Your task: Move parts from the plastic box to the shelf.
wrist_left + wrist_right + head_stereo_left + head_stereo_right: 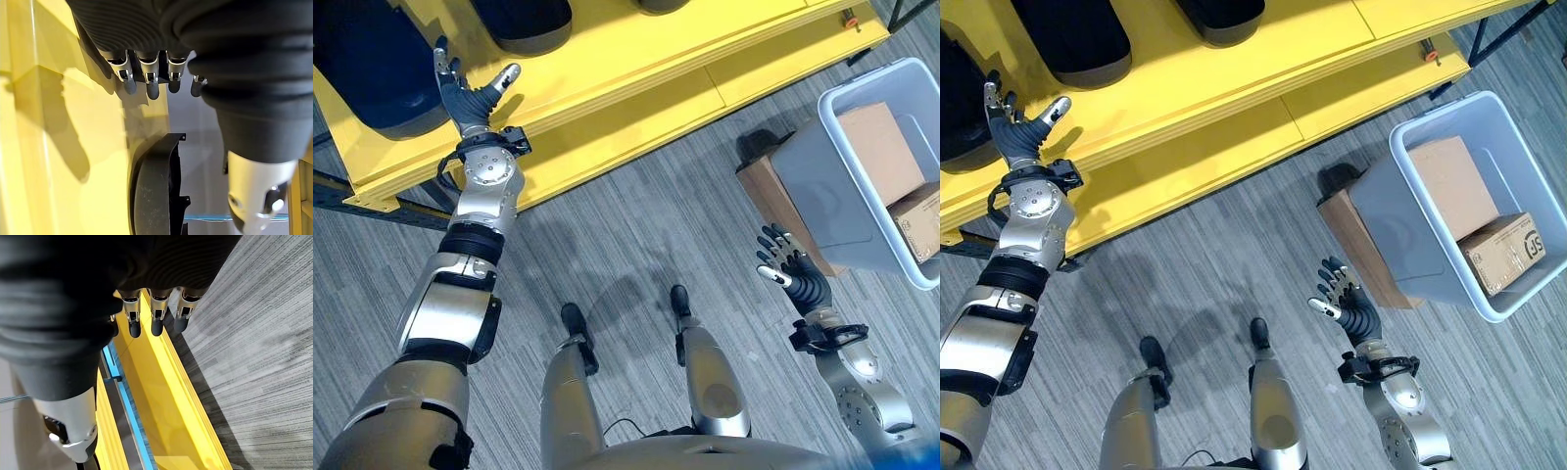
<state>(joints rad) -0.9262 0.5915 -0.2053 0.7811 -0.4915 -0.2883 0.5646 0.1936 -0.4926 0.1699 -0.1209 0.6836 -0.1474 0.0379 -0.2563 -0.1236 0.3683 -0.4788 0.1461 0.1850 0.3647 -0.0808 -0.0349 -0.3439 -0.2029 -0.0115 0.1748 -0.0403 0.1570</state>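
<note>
The yellow shelf [636, 69] runs across the top, with dark moulded parts [524, 22] lying on it. My left hand [468, 96] reaches over the shelf's front edge, open and holding nothing; a dark part [156, 191] lies just beyond its fingertips [152, 85]. The grey plastic box [1410, 220] stands on a brown carton at the right, with two brown cardboard boxes [1500, 253] inside. My right hand [1349, 305] hovers above the floor, left of the box, open and empty.
A flat brown carton [1356, 245] shows under the plastic box's left side. Grey carpet [636, 235] stretches between shelf and box. The shelf's dark metal frame [352, 196] shows at the lower left, and a small orange object [1427, 51] sits on its lower ledge.
</note>
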